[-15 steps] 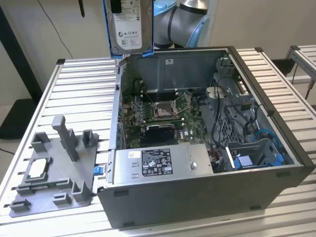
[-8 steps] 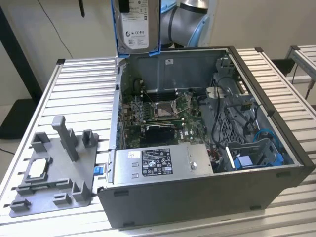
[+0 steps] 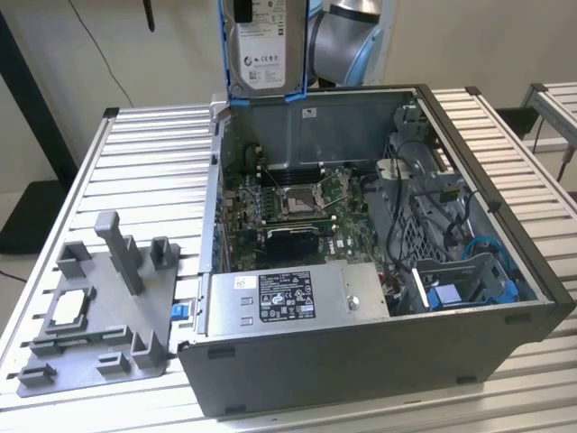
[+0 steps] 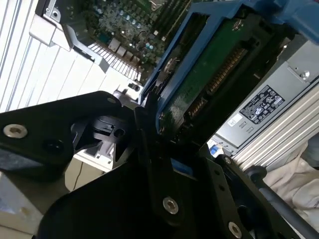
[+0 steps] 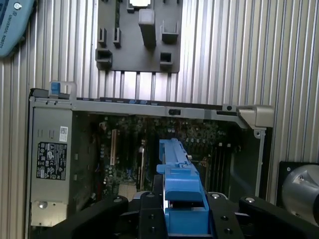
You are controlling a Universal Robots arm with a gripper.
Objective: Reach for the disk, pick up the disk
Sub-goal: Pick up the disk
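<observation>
The disk (image 3: pixel 264 47), silver-grey with a white label and a blue bracket around it, hangs upright in the air above the rear wall of the open computer case (image 3: pixel 361 361). In the second wrist view its green circuit-board side (image 4: pixel 212 69) faces the camera. There my black gripper (image 4: pixel 162 137) is shut on its upper end. In the first wrist view the blue bracket's edge (image 5: pixel 179 189) sticks out between the two black fingers (image 5: pixel 149 214) of my gripper (image 5: pixel 182 216), high above the motherboard.
Inside the case lie the motherboard (image 3: pixel 288 203), a silver power supply (image 3: pixel 288 298) at the front, and a blue plastic bay (image 3: pixel 469 280) with cables at the exterior view's right. A grey fixture (image 3: pixel 108 298) holding a small square chip (image 3: pixel 70 311) sits on the slatted table (image 3: pixel 153 162).
</observation>
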